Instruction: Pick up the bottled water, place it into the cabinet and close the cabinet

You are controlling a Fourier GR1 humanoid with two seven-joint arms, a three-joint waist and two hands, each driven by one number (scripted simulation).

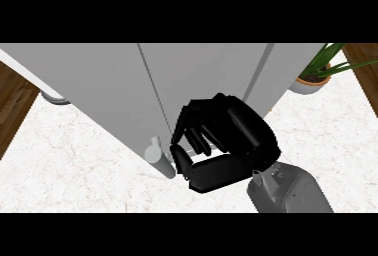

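Seen from the head view only. Right hand (225, 145) raised in front of the cabinet (111, 85), black, coming up from a grey forearm (289, 192) at the lower right edge. Palm turned toward the cabinet's front, back of the hand facing up to the view. Fingers (193, 137) curled downward and inward, thumb (214, 172) bent below them, with a narrow pale gap between thumb and fingers. Cannot tell whether something is held inside this curl; no clear object visible there. Hand placed just beside the vertical edge of the open grey cabinet door, near the lower end of the edge.

Just left of the fingers, a small pale cylindrical piece (153, 150) at the door's edge, maybe a handle, close to the fingertips; touching or not, cannot tell. Bottled water not recognisable anywhere; cannot say where it is. Left hand not visible.

Around: white marble counter (66, 165) below and at both sides of the cabinet. Potted plant (317, 75) with long green leaves in a pale pot at the upper right, well apart from the hand. Brown wooden floor (15, 105) at the far left and at the upper right corner. Cabinet door standing open, swung out toward me, filling the upper middle of the view.
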